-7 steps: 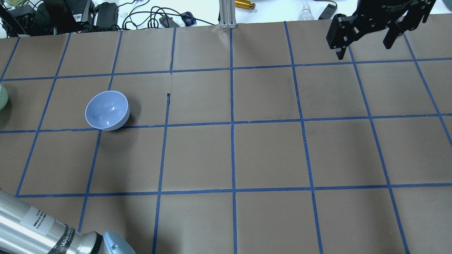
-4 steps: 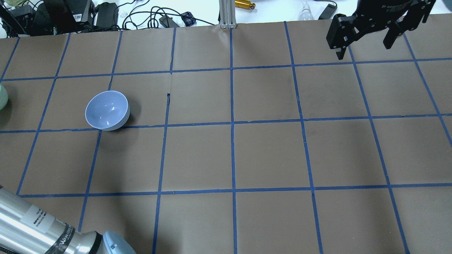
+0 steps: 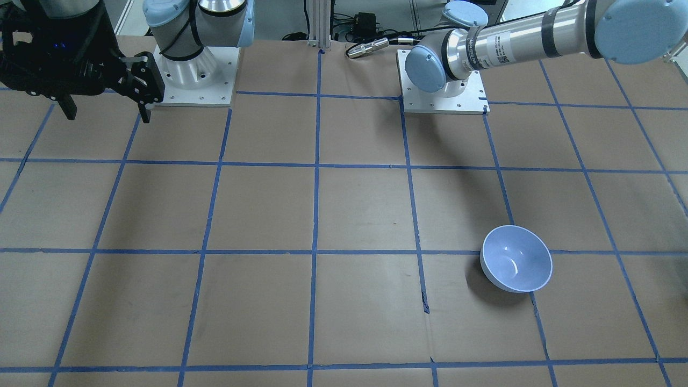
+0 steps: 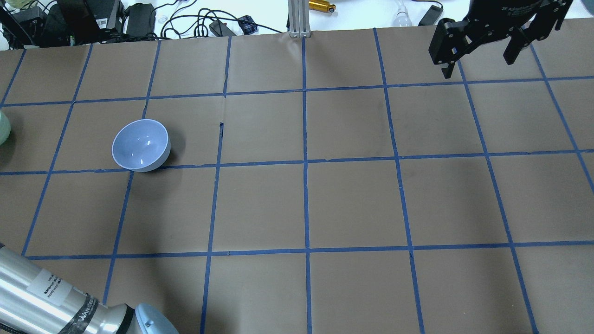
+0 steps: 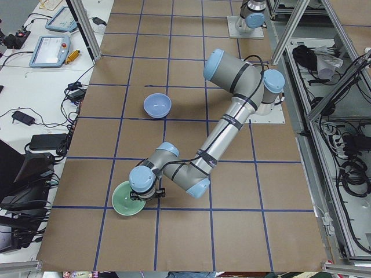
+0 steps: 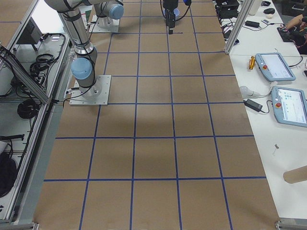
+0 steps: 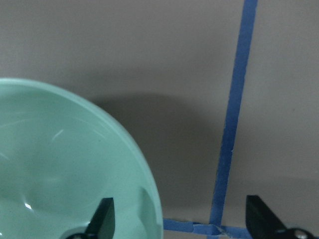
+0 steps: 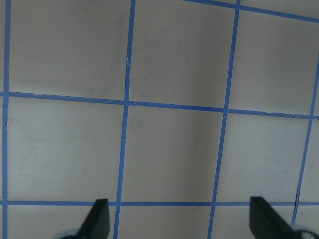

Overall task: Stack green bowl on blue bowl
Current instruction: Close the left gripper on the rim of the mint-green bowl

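You are at the pick-up step, by my reading: nothing is stacked yet, and the left gripper [image 7: 182, 221] hangs spread wide at the green bowl [image 7: 65, 164] with nothing held. The green bowl sits upright on the desk [image 4: 352, 204] at the robot's far left end, showing only as a sliver at the edge of the overhead view. The blue bowl [image 4: 140, 144] stands upright and empty, well apart from it, further in along the desk. The next move probably calls for you to lower a little if needed, close the fingers on the bowl's wall, lift clear, carry it across and centre it over the blue bowl before letting go. In the left wrist view the green bowl fills the lower left. One fingertip [image 7: 102, 219] shows over its inside and the other sits outside over bare desk, so the rim passes between them, nearer the inner finger. I cannot tell whether either finger touches the bowl. The right gripper [image 4: 478, 62] is also spread wide and empty, parked over the far right corner, well away from both bowls.
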Controlling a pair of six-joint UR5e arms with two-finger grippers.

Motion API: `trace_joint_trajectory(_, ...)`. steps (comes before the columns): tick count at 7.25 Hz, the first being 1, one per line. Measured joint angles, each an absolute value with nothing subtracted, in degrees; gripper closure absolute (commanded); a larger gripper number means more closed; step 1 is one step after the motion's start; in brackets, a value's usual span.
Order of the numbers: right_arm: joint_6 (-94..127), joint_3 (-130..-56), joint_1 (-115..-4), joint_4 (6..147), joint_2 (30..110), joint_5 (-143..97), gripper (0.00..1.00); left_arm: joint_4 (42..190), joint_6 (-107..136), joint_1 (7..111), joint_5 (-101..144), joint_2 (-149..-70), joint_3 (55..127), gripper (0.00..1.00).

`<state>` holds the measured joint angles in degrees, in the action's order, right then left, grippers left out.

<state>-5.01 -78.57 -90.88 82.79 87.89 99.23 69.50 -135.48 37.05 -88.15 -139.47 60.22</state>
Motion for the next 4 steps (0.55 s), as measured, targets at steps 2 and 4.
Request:
trace_joint_trajectory(2, -5.0, -78.6, -90.9, 82.8, 87.9, 99.2, 0.0, 68.6, -136.0, 37.1, -88.2, -139.4, 60.3, 1.0)
trace_joint_trajectory(4, -5.0, -78.6, -90.9, 82.8, 87.9, 99.2, 0.0, 68.4, -136.3, 37.2, -88.2, -139.1, 60.6, 1.0)
